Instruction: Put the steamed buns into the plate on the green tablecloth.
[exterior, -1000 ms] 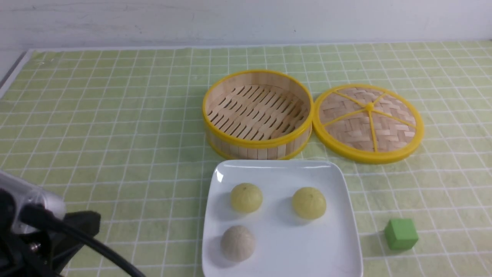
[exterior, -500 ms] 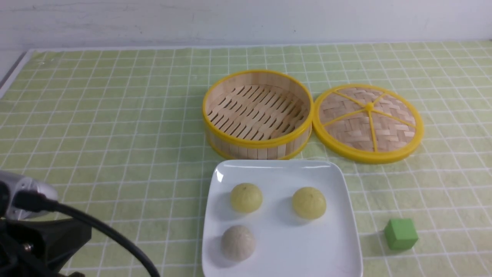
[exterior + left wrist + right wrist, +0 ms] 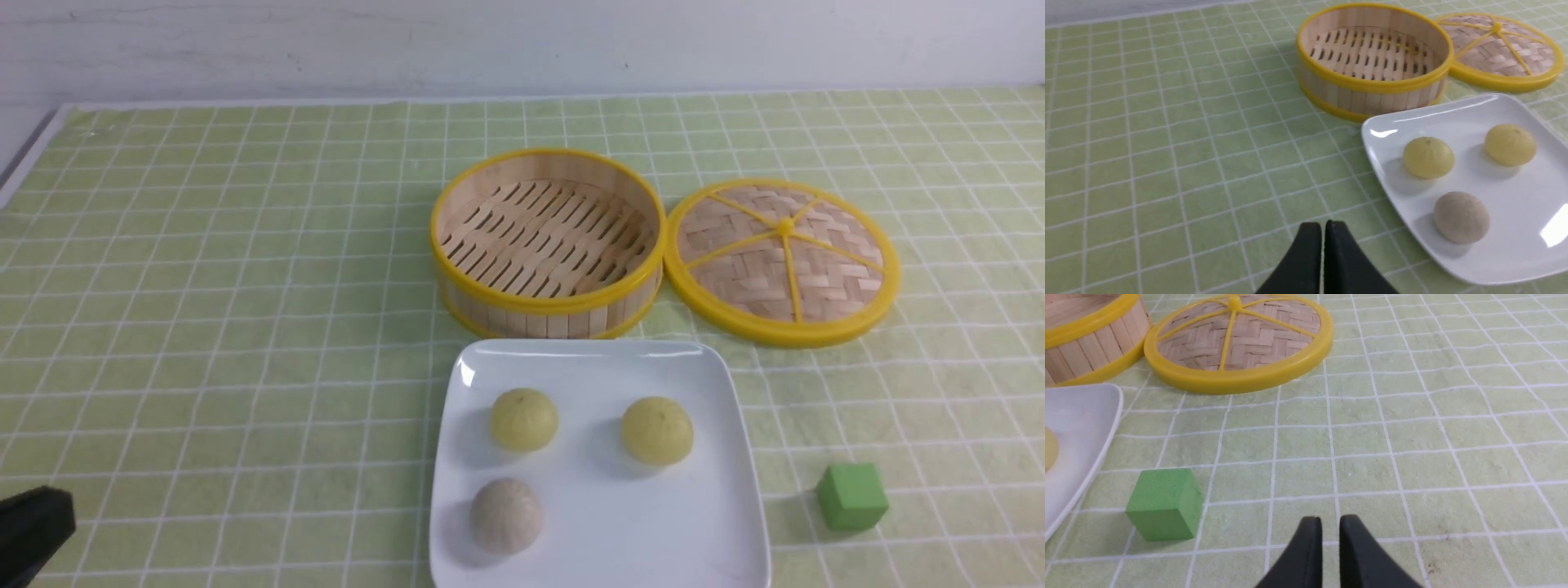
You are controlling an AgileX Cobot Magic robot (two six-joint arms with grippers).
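Note:
Three steamed buns lie in the white square plate point(image 3: 571, 349) on the green tablecloth point(image 3: 245, 286): two pale yellow buns point(image 3: 524, 419) point(image 3: 657, 430) and a greyish bun point(image 3: 505, 515). Nothing touches them. In the left wrist view my left gripper point(image 3: 1323, 225) is shut and empty, high over the cloth, beside the plate point(image 3: 1494, 253) on the side of the grey bun point(image 3: 1461, 217). My right gripper point(image 3: 1330, 522) stands over bare cloth with a narrow gap between its fingers and nothing in it. The front view shows only a black part of the left arm point(image 3: 33, 531).
An empty bamboo steamer point(image 3: 547, 245) stands just behind the plate. Its woven lid point(image 3: 782, 261) lies flat to the steamer's right. A green cube point(image 3: 851, 496) sits on the cloth right of the plate, near my right gripper in the right wrist view point(image 3: 1163, 504).
My left arm has drawn back and down toward the bottom left corner of the front view, where only a small black part remains. The buns, plate and cube have not moved.

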